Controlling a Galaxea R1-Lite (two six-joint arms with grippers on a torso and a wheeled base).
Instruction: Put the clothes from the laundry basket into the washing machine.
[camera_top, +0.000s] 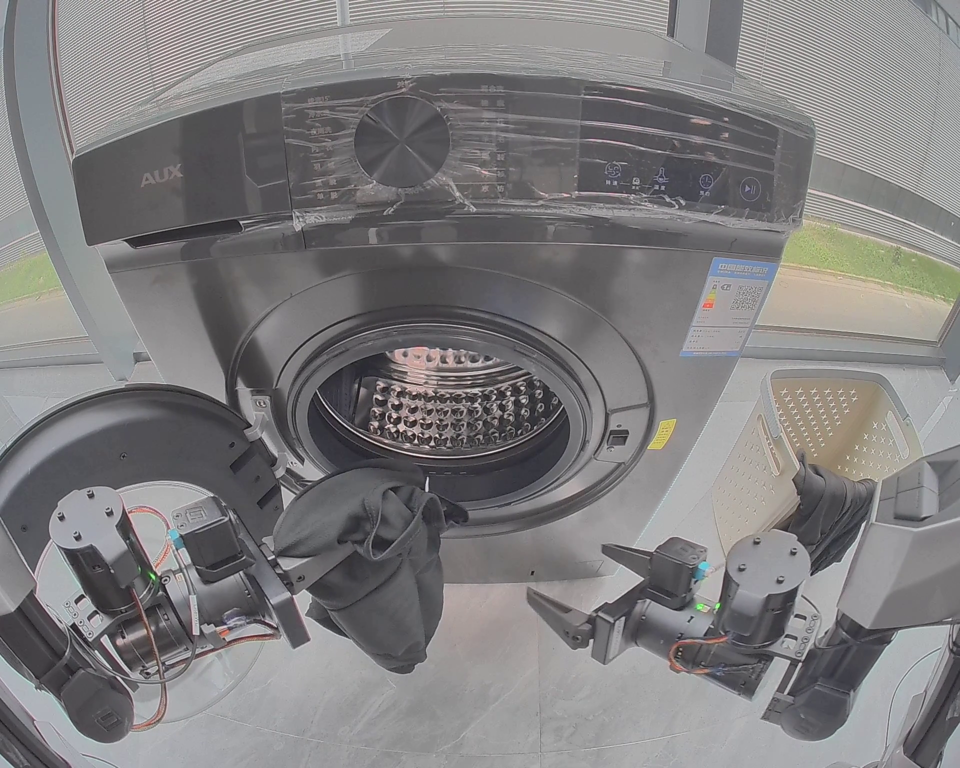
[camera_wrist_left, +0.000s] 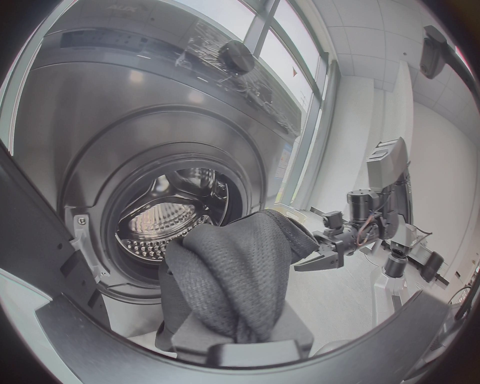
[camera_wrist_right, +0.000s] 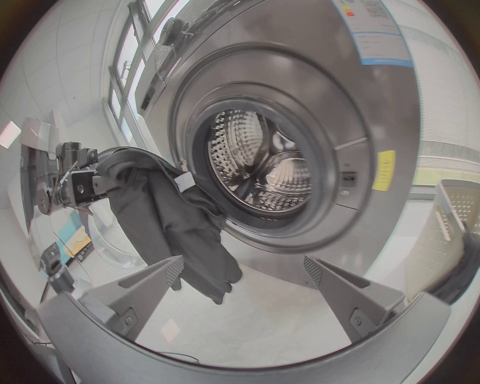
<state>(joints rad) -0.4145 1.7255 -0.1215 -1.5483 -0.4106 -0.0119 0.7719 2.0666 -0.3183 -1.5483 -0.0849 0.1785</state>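
Garment (camera_top: 380, 570) in left gripper (camera_top: 308, 575), label (camera_top: 728, 305) on washing machine (camera_top: 620, 290)

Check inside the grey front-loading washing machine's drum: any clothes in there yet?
Only bare perforated steel drum wall shows; no clothes visible. Its lower front is hidden by the round door rim and the black cloth garment hanging before the opening.

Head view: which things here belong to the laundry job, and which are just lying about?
Job: dark garment in left gripper; washing machine, door open; laundry basket with second dark garment; right gripper, jaws open.
Not the job: blue label and yellow sticker on the machine front; tiled floor.
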